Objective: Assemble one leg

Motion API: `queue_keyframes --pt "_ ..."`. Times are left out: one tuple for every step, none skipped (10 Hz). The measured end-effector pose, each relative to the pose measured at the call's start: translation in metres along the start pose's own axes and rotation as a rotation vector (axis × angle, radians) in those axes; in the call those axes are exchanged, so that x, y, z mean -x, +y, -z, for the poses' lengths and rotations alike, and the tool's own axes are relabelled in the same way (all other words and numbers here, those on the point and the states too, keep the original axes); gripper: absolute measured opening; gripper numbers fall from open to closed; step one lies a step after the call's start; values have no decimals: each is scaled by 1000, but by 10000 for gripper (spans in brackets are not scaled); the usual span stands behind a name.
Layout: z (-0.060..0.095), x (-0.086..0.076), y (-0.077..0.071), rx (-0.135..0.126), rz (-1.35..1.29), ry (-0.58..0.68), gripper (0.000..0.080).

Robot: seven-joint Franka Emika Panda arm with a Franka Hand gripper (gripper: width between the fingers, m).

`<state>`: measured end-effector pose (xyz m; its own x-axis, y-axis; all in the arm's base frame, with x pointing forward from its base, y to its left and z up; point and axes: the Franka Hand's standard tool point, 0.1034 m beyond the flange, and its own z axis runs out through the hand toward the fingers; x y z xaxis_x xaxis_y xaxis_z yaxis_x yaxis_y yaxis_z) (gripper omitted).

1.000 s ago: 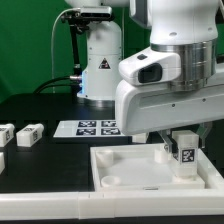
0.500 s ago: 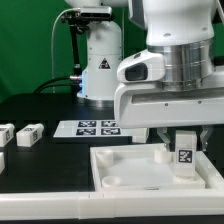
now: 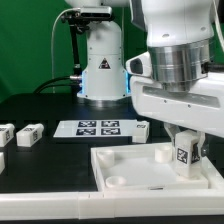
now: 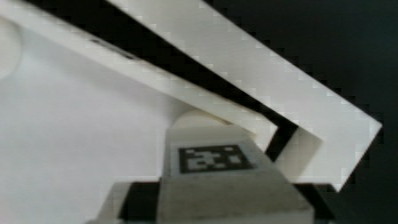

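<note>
My gripper (image 3: pixel 184 156) is shut on a small white leg (image 3: pixel 185 157) with a black-and-white tag on its face. It holds the leg upright over the near right corner of the large white tray-like panel (image 3: pixel 130 165). In the wrist view the leg (image 4: pixel 217 160) sits between my fingers with its end at the panel's raised corner rim (image 4: pixel 214 85). Whether the leg touches the socket is hidden. Two more legs (image 3: pixel 29 134) lie on the black table at the exterior view's left.
The marker board (image 3: pixel 100 127) lies flat behind the panel. The robot's white base (image 3: pixel 100 60) stands at the back. A round socket (image 3: pixel 116 181) shows at the panel's near left corner.
The arm's wrist has turned, with its housing swinging toward the exterior view's right. The leg has stayed in the grip over the same corner of the panel.
</note>
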<state>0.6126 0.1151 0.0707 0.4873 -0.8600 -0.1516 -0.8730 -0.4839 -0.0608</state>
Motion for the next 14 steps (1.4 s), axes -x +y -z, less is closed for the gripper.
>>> queue_keyframes --pt "0 2 -1 0 -102 0 293" --pt "0 3 -1 -1 -134 -3 293" --pt "0 3 -1 -2 -139 -5 293" --pt "0 3 -1 -2 -70 -5 293" --pt "-1 3 0 -3 2 -4 399" --pt "0 2 0 -2 160 -4 537" --pt "0 3 0 -3 283 -4 614" --pt "-1 2 0 0 419 -2 642" --pt "-1 1 1 0 571 -3 642" --pt "-2 1 1 1 686 -3 648" --pt "-2 0 2 3 789 -2 648" --pt "-3 0 4 6 921 2 649" --pt "-4 -2 6 -2 1018 22 649" --pt "-4 -3 9 -5 1063 33 649"
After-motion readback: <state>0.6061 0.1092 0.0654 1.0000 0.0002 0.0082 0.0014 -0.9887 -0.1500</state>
